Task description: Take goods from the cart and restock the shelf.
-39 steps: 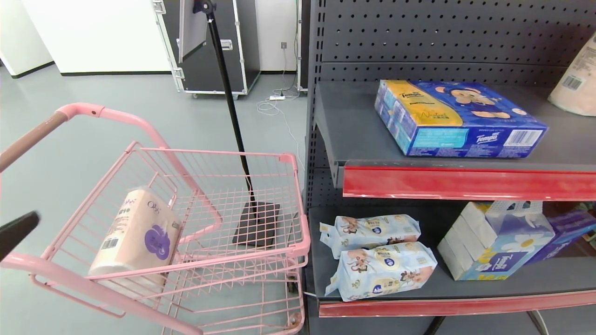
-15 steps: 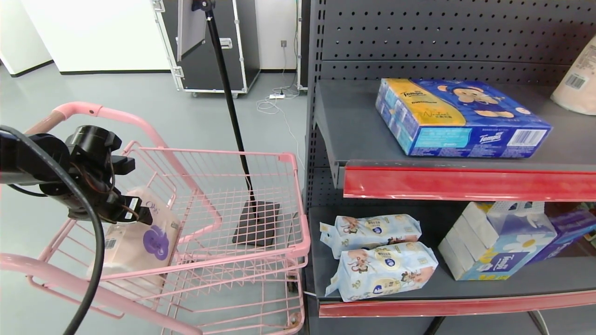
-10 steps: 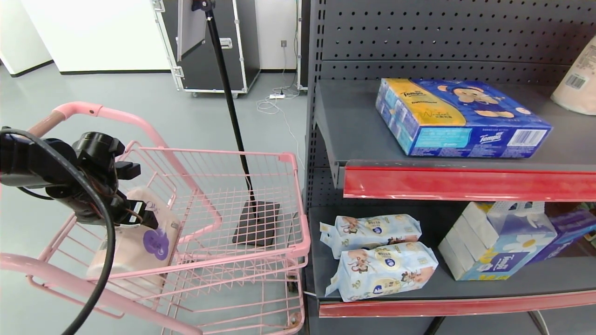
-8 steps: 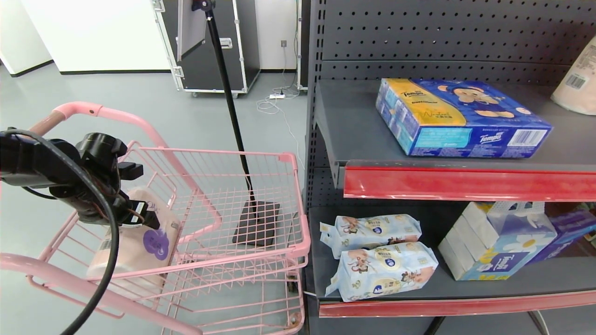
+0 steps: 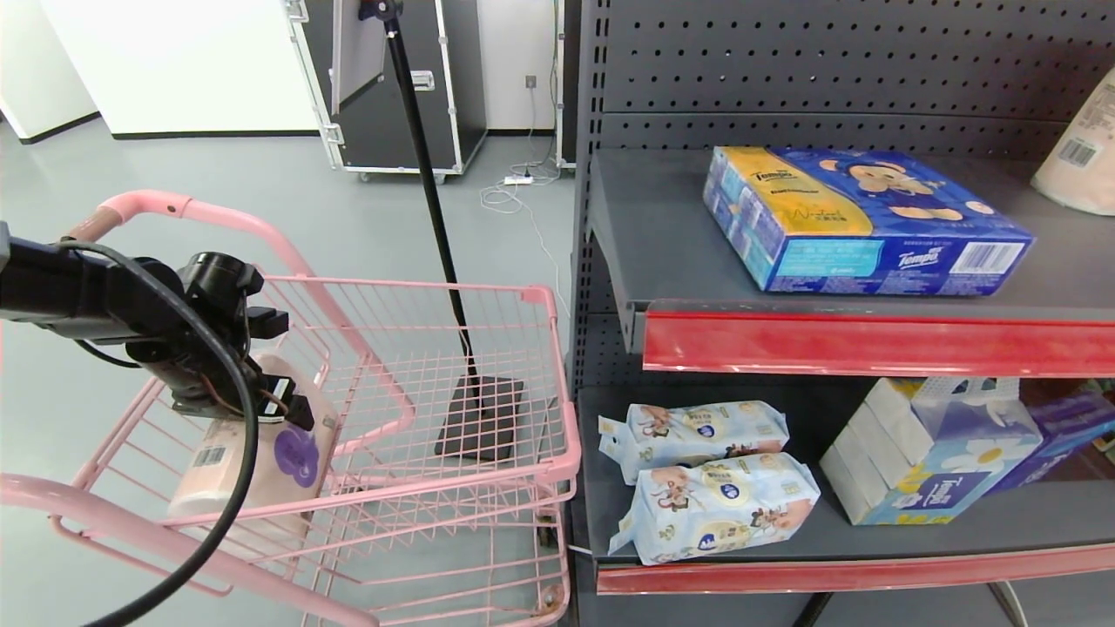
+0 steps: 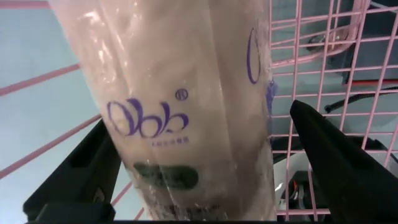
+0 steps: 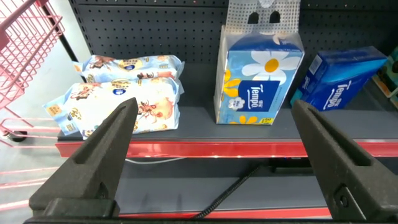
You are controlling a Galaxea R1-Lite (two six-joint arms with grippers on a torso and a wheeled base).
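Observation:
A pink plastic-wrapped paper roll pack (image 5: pixel 228 453) with purple print leans upright in the near left corner of the pink wire cart (image 5: pixel 557 453). My left gripper (image 5: pixel 283 366) is down inside the cart at the pack's top. In the left wrist view the gripper (image 6: pixel 199 118) is open, one black finger on each side of the pack (image 6: pixel 180 106). The grey shelf (image 5: pixel 662 244) stands right of the cart. My right gripper (image 7: pixel 214 106) is open and faces the lower shelf (image 7: pixel 199 127), with nothing between its fingers.
A blue tissue box (image 5: pixel 862 218) lies on the upper shelf, with a pink pack (image 5: pixel 1080 148) at its far right. Two wet-wipe packs (image 5: pixel 714 488) and a white-and-blue tissue pack (image 5: pixel 932 444) sit on the lower shelf. A black stand pole (image 5: pixel 427 174) rises behind the cart.
My left arm has come in from the left edge, passed over the cart handle and dropped to the pink pack, sliding slightly right in the last half second.

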